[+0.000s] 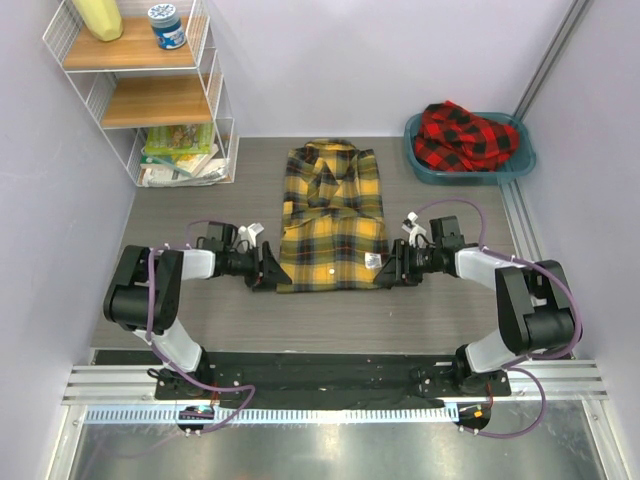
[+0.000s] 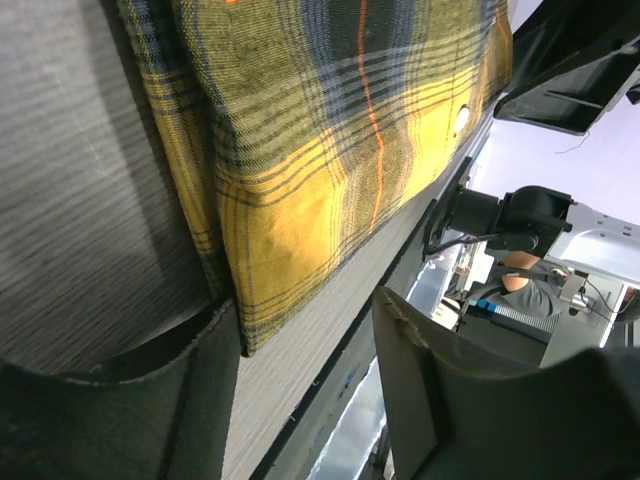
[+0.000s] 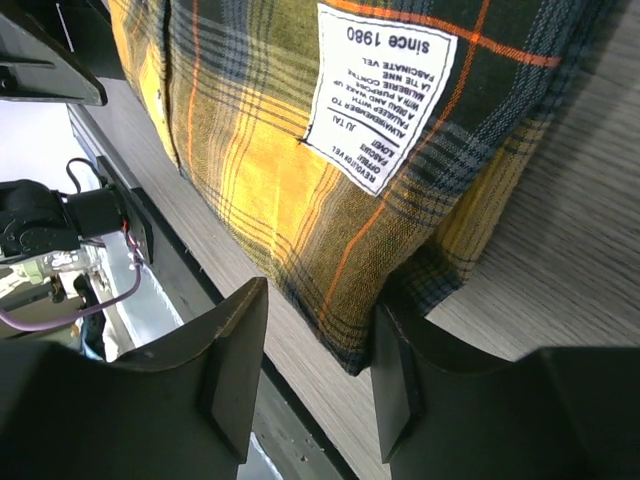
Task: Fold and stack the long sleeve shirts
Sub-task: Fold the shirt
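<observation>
Top external view: folded yellow shirt (image 1: 332, 220) lies mid-desk (image 1: 330, 312), red shirt (image 1: 465, 135) heaped in the basin (image 1: 424, 166). Left end effector (image 1: 271, 271) and right end effector (image 1: 389, 268) stand spread astride the yellow shirt's near corners, not pinching. Soft, light, floppy flannel, likely to sag: grip every layer at both corners

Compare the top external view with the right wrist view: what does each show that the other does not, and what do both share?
Only the top external: the red shirt heaped in the teal basin, and the wire shelf. Only the right wrist: the print on the white label, "since 1980", and the right tool with its jaws apart either side of a corner of the yellow shirt. Both: the yellow shirt, its label and the table.
</observation>
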You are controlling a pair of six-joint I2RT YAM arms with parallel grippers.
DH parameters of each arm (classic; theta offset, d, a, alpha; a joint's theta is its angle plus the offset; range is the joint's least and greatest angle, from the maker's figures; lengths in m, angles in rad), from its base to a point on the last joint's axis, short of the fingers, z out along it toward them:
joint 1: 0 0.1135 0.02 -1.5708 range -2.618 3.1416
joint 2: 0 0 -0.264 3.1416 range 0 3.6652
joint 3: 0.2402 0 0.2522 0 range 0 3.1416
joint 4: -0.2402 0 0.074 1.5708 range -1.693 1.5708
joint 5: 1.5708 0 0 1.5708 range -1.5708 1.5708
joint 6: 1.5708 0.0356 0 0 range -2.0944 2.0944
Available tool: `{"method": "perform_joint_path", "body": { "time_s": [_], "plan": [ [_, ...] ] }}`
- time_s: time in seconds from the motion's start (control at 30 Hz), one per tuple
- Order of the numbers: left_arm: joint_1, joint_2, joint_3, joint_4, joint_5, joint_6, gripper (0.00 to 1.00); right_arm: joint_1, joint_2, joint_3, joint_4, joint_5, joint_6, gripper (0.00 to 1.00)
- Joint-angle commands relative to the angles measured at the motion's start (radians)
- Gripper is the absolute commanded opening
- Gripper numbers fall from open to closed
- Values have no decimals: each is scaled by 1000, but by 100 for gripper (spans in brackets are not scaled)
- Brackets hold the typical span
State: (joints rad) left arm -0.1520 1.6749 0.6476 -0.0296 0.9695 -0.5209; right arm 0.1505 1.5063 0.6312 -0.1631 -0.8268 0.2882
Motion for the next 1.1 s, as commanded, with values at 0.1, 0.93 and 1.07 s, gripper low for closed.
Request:
{"method": "perform_joint_path", "body": {
  "time_s": [0.1,0.93,1.07],
  "plan": [
    [-20,14,-11,62,-1,-25,37,3,75,10,-7,-6,-6,38],
    [84,-67,182,-535,-217,191,50,43,59,229,-469,192,-147,58],
    [216,-202,271,-575,-144,303,63,-20,-37,326,-570,166,-191,68]
  ]
}}
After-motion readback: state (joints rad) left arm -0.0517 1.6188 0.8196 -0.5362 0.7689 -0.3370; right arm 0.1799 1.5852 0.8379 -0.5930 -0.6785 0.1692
